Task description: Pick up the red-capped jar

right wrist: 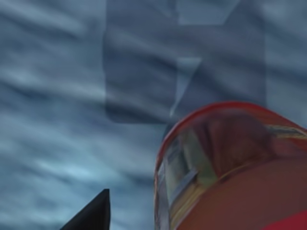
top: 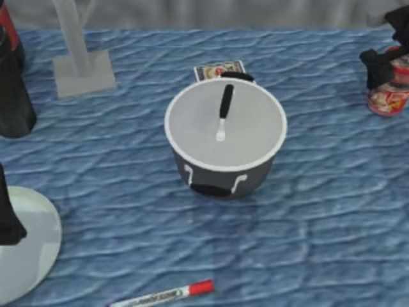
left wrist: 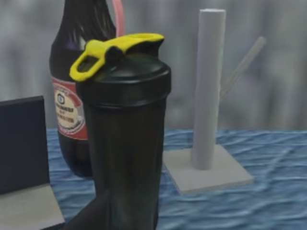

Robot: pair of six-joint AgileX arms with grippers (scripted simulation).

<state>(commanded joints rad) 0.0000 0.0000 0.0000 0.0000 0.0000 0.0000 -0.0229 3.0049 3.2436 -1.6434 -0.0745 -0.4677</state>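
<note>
- blue rippled cloth [top: 319, 230] covers the table under every object, with a pale grey blurred backdrop beyond its far edge.
- the red-capped jar [top: 390, 93] stands at the right edge of the table, toward the far side, well apart from the grey pot; its red, white and yellow label shows below the gripper in the top view.
- in the right wrist view the jar [right wrist: 230, 167] fills the near corner very close to the camera, its red rim and printed side showing, with a dark fingertip [right wrist: 93, 213] beside it and apart from it.
- the right gripper [top: 383, 64] sits at the jar, dark against its top; whether its fingers are apart or closed on the jar i cannot tell.
- the grey pot [top: 225, 137] stands mid-table with a flat grey lid and a black lid handle, black side handles front and back.
- a small printed card box [top: 220, 70] lies just behind the pot.
- a white marker with a red cap [top: 163, 295] lies near the front edge.
- a grey stand with an upright post [top: 83, 67] is at far left.
- a dark shaker bottle with a yellow cap loop [left wrist: 122, 139] and a tall dark bottle with a red label [left wrist: 76, 96] stand at the far left edge.
- the left arm [top: 9, 217] is parked at the left, over a pale round plate [top: 32, 256]; its finger state cannot be told.
</note>
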